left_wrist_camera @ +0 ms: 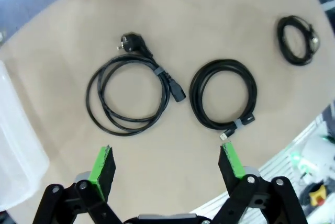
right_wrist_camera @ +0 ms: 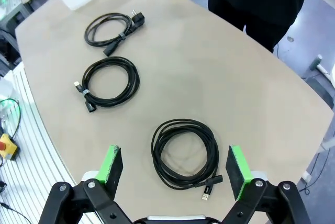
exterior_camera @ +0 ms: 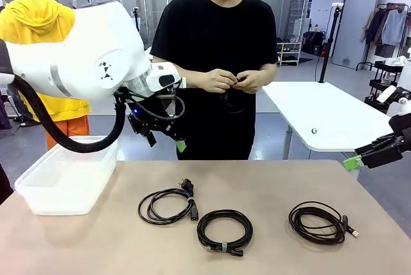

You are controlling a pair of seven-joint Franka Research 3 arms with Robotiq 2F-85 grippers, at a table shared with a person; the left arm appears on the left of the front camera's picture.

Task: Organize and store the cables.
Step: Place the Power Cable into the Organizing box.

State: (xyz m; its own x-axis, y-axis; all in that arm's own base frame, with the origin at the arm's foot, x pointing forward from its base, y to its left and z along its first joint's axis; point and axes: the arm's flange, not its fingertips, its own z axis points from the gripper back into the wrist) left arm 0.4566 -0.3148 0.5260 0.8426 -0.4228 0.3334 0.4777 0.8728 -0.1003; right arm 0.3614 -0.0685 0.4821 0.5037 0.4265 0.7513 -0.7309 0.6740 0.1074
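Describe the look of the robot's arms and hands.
Left arm: glossy white rounded shell, small black marks, a thick black hose looping beneath. Left hand and right hand: black linkage frames, each carrying bright green pads.

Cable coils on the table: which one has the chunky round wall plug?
The coil nearest the white bin. The middle coil and right-hand coil end in small slim connectors.

No lettering, label, brand or number is legible on anything here.
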